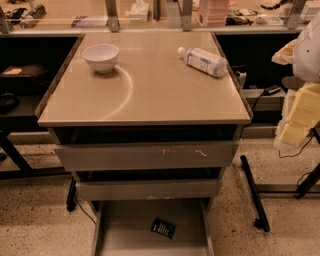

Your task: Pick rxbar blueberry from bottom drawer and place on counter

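The rxbar blueberry (163, 227) is a small dark wrapper with white lettering. It lies flat on the grey floor of the pulled-out bottom drawer (125, 225), right of the drawer's middle. The counter (150, 90) is the glossy beige top of the grey cabinet, above the two taller drawers. My gripper is in view at the right.
A white bowl (101, 57) stands at the counter's back left. A clear plastic bottle (202, 61) lies on its side at the back right. A cluttered shelf (150, 15) runs behind. My white and yellow padded gripper (302, 100) and a black stand leg (254, 192) are at the right.
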You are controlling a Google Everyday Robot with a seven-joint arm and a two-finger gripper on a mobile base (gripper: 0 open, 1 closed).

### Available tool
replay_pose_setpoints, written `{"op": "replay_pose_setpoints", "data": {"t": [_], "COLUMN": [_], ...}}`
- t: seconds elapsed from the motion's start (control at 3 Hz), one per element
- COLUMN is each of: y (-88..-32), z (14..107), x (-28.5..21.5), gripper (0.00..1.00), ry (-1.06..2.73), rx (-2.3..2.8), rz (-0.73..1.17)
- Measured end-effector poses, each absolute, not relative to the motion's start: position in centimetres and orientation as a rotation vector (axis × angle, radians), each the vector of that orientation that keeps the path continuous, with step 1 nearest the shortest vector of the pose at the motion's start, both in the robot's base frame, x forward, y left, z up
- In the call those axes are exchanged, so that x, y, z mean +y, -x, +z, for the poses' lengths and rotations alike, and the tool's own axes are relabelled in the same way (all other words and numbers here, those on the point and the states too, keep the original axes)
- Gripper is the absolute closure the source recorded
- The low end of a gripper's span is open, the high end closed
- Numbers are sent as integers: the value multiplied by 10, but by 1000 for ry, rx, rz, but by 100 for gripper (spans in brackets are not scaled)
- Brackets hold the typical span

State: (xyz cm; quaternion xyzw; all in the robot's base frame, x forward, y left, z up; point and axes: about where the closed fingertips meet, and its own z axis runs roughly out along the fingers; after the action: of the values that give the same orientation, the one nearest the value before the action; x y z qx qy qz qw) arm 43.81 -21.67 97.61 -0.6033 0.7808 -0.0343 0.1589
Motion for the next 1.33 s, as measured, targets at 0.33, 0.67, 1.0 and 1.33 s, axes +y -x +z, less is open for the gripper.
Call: {"op": "replay_pose_setpoints", "data": {"t": [0.33,0.67,1.0,1.33], "y": [-438,-434,-425,-415], "z": [976,962,915,841], "x": [-217,-215,-210,-214], "gripper": [0,0,0,0], "ry": [1725,1736,1756,1806], "rx": [2232,2244,2266,2296], "rz": [-98,-102,-74,-49]}}
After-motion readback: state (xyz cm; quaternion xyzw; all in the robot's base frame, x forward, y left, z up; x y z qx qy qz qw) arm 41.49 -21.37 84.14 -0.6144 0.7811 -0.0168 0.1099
